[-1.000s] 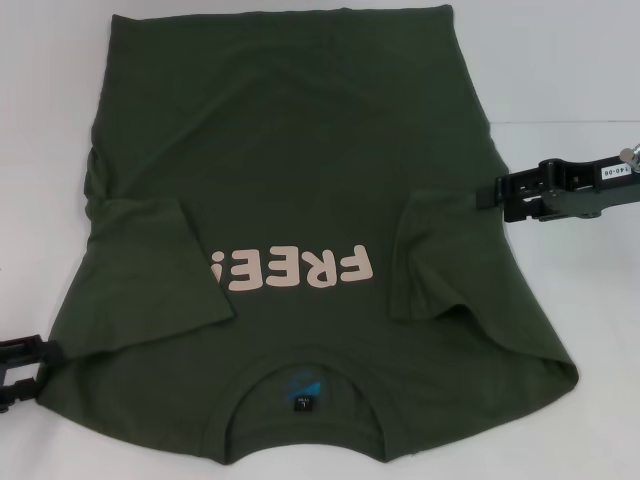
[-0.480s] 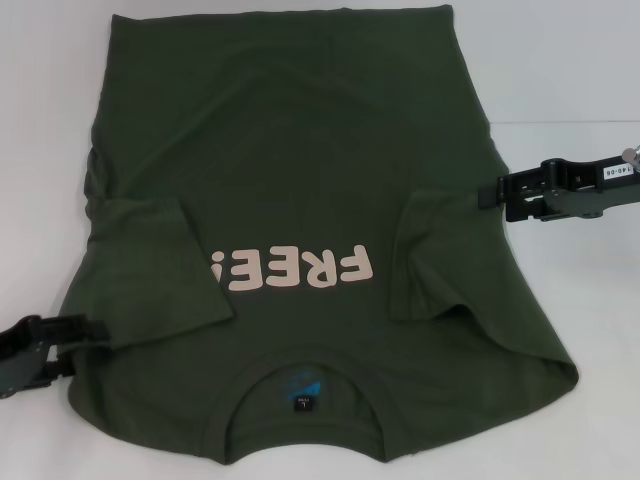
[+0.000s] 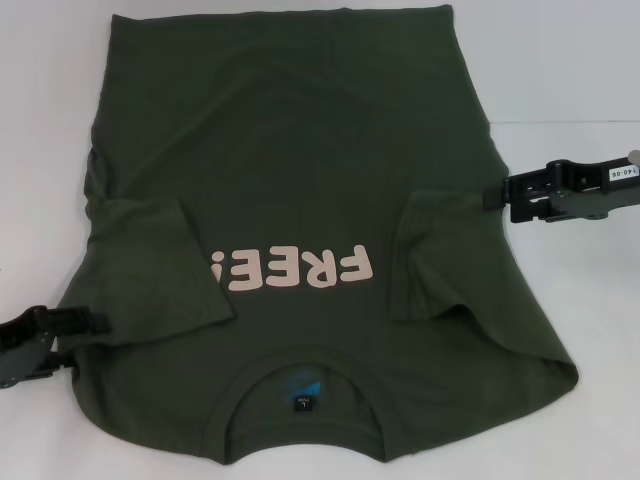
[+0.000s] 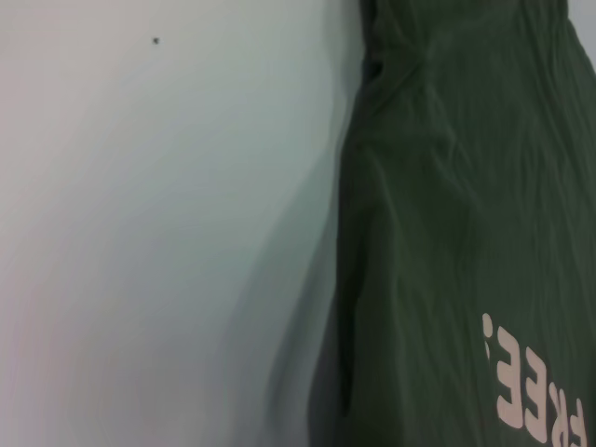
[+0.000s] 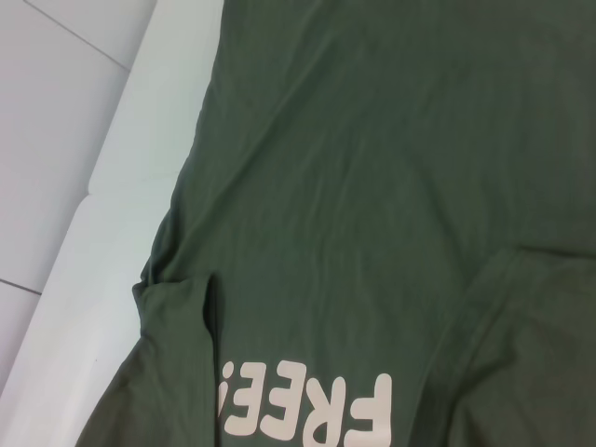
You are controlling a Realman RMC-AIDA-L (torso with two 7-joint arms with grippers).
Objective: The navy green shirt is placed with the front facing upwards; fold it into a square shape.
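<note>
Navy green shirt flat on white table, print up, sleeves folded inward.
Soft, limp cotton; grasp side edges. Left gripper near-left edge, right gripper right edge; finger state indeterminate.

Shirt spread flat across the table, a gripper at each flank

The dark olive-green cotton T-shirt lay on the white table, collar toward 6 o'clock, hem at 12, both sleeves folded inward; left gripper at 8 o'clock, right gripper at 3.
</note>
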